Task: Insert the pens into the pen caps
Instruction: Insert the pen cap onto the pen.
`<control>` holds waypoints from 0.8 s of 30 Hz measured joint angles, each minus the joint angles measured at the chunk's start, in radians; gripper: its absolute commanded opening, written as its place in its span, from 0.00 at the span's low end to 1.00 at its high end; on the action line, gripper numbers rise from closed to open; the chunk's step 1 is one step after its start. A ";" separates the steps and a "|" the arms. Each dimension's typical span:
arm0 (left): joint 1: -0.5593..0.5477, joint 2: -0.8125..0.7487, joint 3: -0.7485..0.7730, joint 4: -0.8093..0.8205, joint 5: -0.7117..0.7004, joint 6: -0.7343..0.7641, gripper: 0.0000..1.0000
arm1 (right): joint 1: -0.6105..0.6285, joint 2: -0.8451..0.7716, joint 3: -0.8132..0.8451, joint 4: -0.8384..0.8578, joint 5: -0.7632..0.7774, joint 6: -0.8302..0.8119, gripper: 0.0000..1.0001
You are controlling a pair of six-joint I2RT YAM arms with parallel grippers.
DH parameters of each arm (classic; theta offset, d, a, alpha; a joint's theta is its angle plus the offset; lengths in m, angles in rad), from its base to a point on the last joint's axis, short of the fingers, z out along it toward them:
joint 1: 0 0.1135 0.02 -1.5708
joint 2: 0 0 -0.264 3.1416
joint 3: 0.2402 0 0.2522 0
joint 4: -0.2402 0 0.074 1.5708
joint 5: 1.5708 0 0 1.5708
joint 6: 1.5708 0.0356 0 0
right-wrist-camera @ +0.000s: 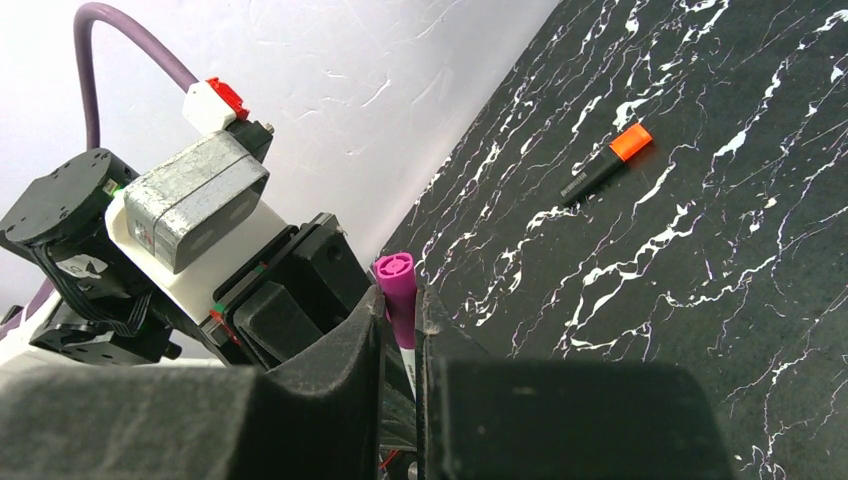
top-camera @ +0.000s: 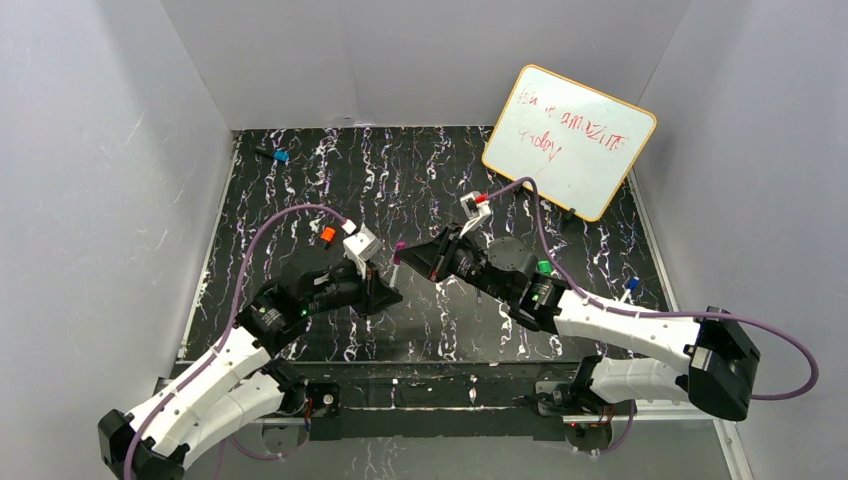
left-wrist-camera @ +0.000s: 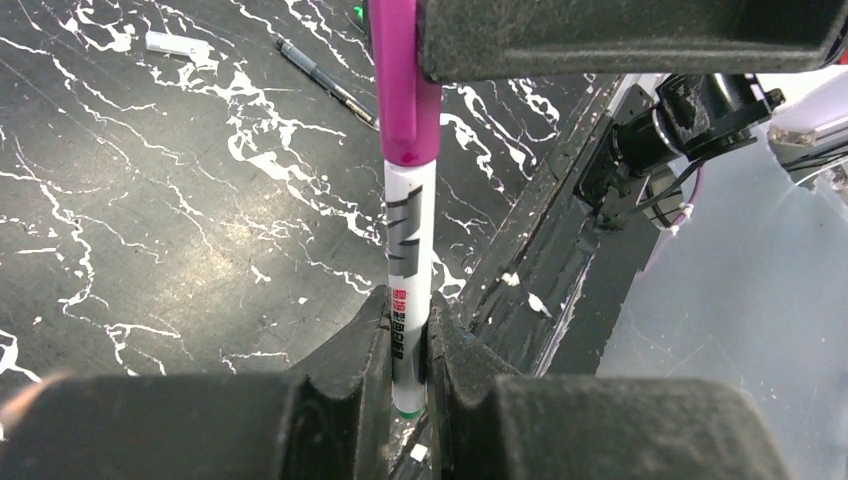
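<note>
Between the two arms a slim white pen (left-wrist-camera: 410, 280) stands upright above the table, and my left gripper (left-wrist-camera: 407, 320) is shut on its lower end. A purple pen cap (left-wrist-camera: 403, 80) covers the pen's upper end. My right gripper (right-wrist-camera: 400, 305) is shut on that purple cap (right-wrist-camera: 397, 285), its jaws pinching the cap's sides. In the top view the pen (top-camera: 397, 265) and cap (top-camera: 399, 246) sit between the left gripper (top-camera: 385, 295) and the right gripper (top-camera: 415, 258).
A black marker with an orange cap (right-wrist-camera: 605, 163) lies on the marbled black table (top-camera: 440, 330), left of the grippers (top-camera: 327, 235). A dark slim pen (left-wrist-camera: 325, 80) lies farther off. A blue cap (top-camera: 281, 156) is at the far left, a whiteboard (top-camera: 568, 140) at the back right.
</note>
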 measured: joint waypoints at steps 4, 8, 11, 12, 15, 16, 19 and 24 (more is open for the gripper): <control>-0.003 0.000 0.021 -0.048 -0.014 0.030 0.00 | 0.014 0.001 0.002 -0.001 0.011 -0.010 0.01; -0.003 0.000 0.044 -0.089 -0.027 0.056 0.00 | 0.030 0.001 0.002 0.000 0.034 -0.013 0.01; -0.003 0.003 0.055 -0.106 -0.032 0.072 0.00 | 0.041 0.001 0.002 0.003 0.052 -0.013 0.01; -0.003 0.006 0.060 -0.111 -0.033 0.077 0.00 | 0.045 0.001 0.002 0.005 0.057 -0.013 0.01; -0.003 0.016 0.069 -0.118 -0.034 0.085 0.00 | 0.053 0.002 0.002 0.011 0.072 -0.013 0.01; -0.002 0.019 0.070 -0.118 -0.034 0.085 0.00 | 0.056 0.004 0.002 0.014 0.079 -0.013 0.01; 0.004 0.026 0.070 -0.118 -0.034 0.085 0.00 | 0.068 0.014 0.002 0.025 0.102 -0.013 0.01; 0.011 0.038 0.079 -0.119 -0.034 0.084 0.00 | 0.087 0.032 0.001 0.060 0.132 -0.011 0.01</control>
